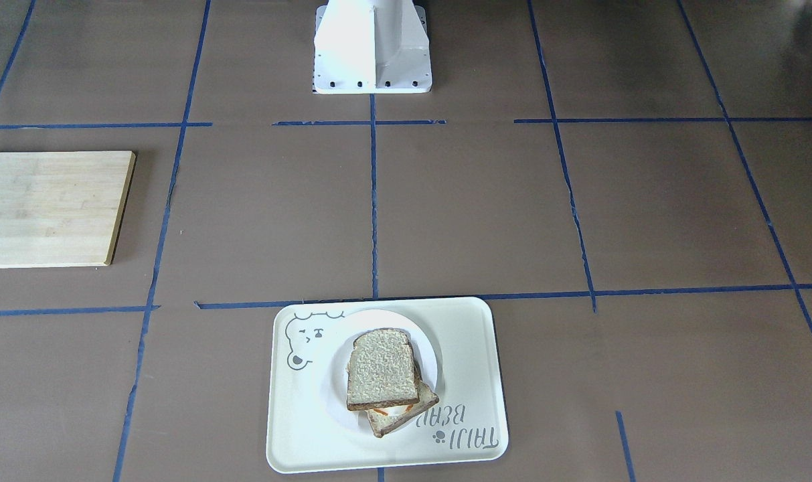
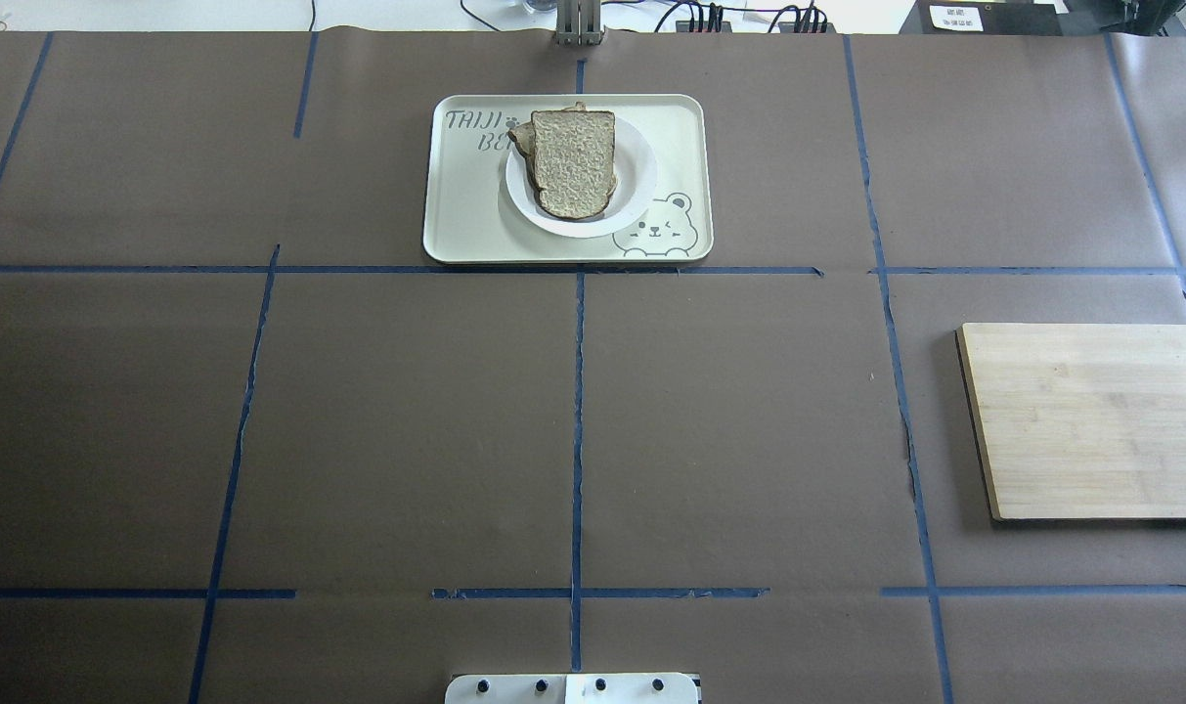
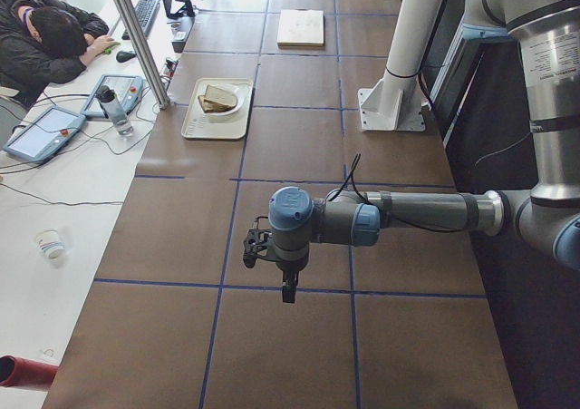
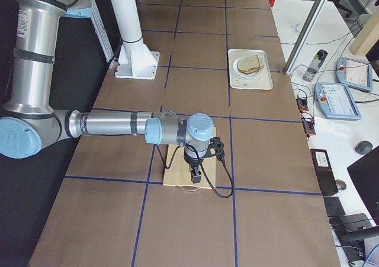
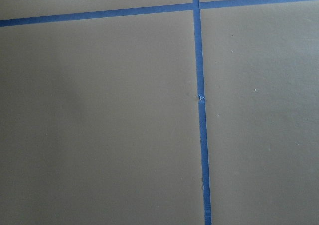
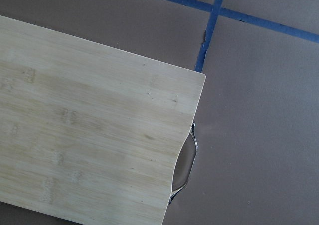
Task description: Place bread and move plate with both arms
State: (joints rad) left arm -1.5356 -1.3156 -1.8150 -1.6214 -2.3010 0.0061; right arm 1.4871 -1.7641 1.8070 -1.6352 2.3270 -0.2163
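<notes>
The bread lies on top of a slice with fried egg on the small white plate. The plate sits on a cream bear tray at the table's far side from the robot. Bread, plate and tray also show in the overhead view. My left gripper hangs above bare table, far from the tray, and I cannot tell whether it is open or shut. My right gripper hangs above the wooden board, and I cannot tell its state either. Neither wrist view shows fingers.
A bamboo cutting board with a metal handle lies on the robot's right. The white robot base stands at the table's near middle. Blue tape lines cross the brown table. An operator and devices sit at a side bench.
</notes>
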